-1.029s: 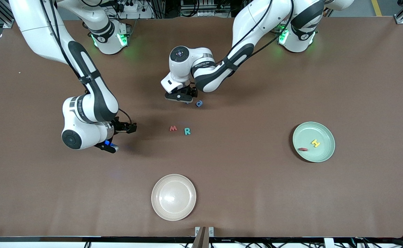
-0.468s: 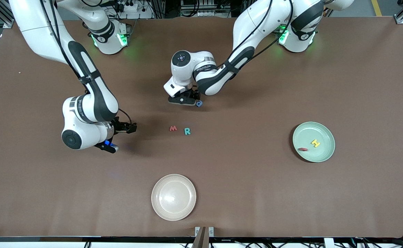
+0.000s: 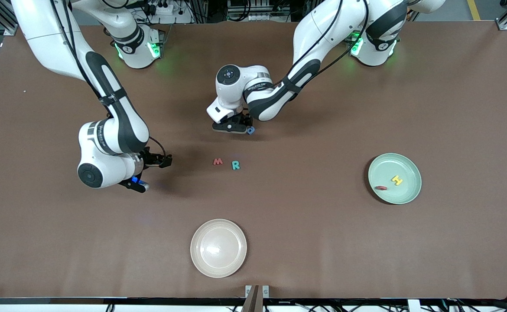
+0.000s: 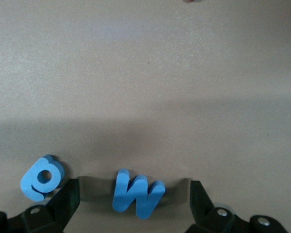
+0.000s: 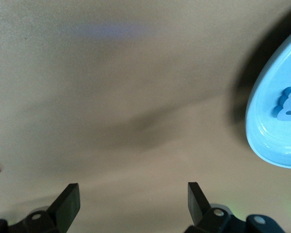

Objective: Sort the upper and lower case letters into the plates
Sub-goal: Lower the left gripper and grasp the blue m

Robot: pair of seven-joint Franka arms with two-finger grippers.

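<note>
Jaws of the left gripper (image 4: pixel 134 196) stand apart, low around the blue w (image 4: pixel 137 192), with the blue lowercase letter (image 4: pixel 42 177) just beside one finger; half a second ago it hung slightly higher. The right gripper (image 5: pixel 131 199) waits open over bare surface (image 3: pixel 323 242). Done: yellow H (image 3: pixel 397 180) and a red letter (image 3: pixel 381 188) in the mint plate (image 3: pixel 405 197), one blue letter (image 5: pixel 289 106) in the sky-blue plate (image 5: pixel 271 131). Left: red M (image 3: pixel 217 161), teal R (image 3: pixel 235 164).

The left arm's black two-finger gripper (image 3: pixel 235 128) is hanging low above the table's middle, fingers (image 4: pixel 63 204) spread wide. The right arm's black two-finger gripper (image 3: pixel 151 171) is waiting, fingers (image 5: pixel 68 204) parted, empty.
</note>
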